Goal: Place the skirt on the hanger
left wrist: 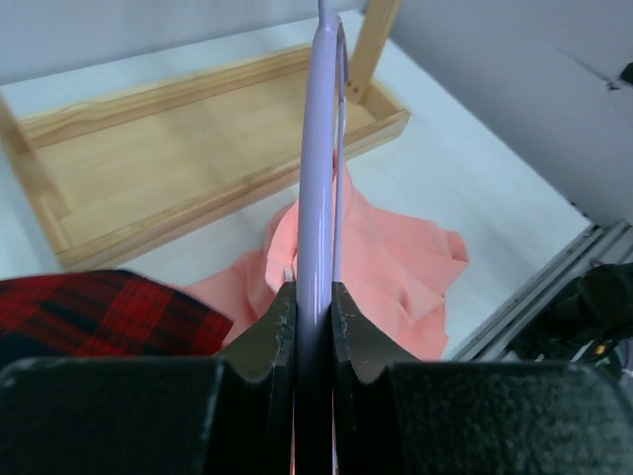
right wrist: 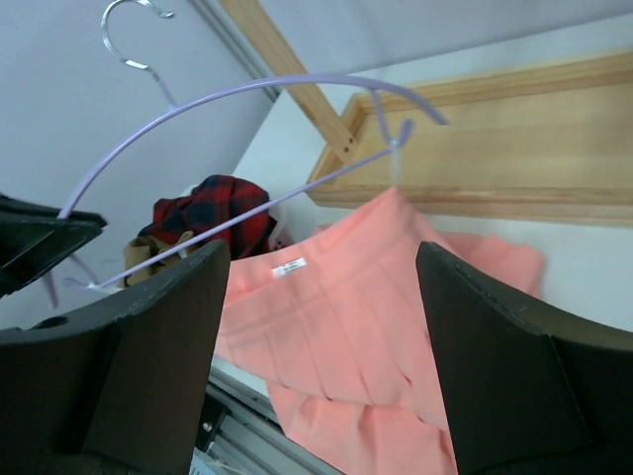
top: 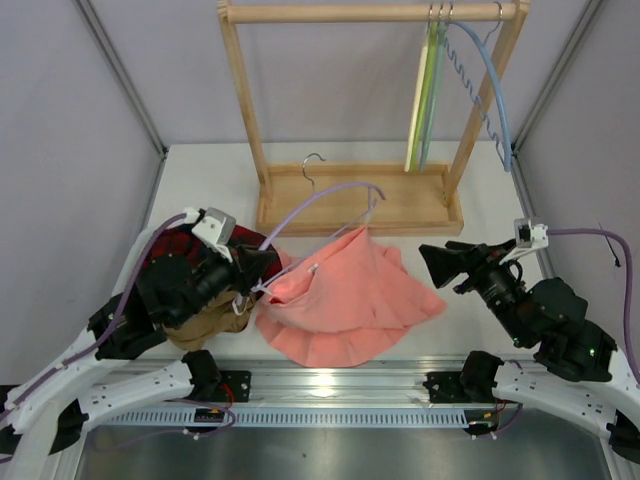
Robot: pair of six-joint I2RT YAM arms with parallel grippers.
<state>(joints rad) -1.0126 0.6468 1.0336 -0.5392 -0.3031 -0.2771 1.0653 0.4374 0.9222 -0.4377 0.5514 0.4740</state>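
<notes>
We are clamping the lilac hanger (top: 312,199) at its end w/ left gripper (left wrist: 315,297); right gripper (right wrist: 318,267) is standing open. The salmon skirt (top: 345,300), thin and floppy, is lying btw. the arms, one corner raised at hanger's far tip. We are thinking to pinch waistband nr. the label (right wrist: 290,265).
</notes>
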